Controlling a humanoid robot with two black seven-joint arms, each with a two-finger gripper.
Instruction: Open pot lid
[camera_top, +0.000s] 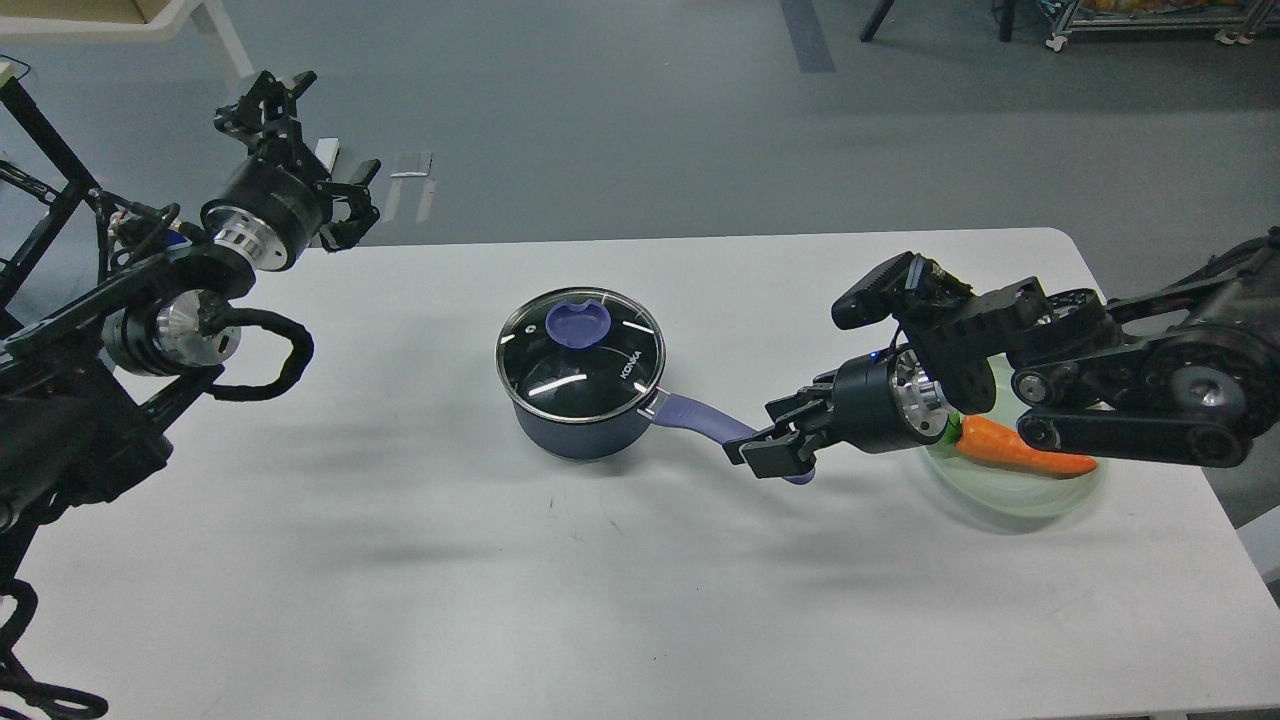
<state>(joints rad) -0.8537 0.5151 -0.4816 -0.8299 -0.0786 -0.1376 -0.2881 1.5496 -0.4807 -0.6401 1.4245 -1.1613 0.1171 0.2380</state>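
Note:
A dark blue pot (575, 432) stands at the middle of the white table (400, 560). Its glass lid (590, 375) with a purple knob (578, 322) sits shut on it. The purple handle (695, 414) points to the right and towards me. My right gripper (775, 437) is open, low over the far end of the handle, which it partly hides; I cannot tell if it touches. My left gripper (312, 150) is open and empty, raised beyond the table's back left corner, far from the pot.
A pale green plate (1040, 495) with an orange carrot (1025, 452) lies at the right, partly under my right forearm. A black frame (40, 150) stands off the table at the left.

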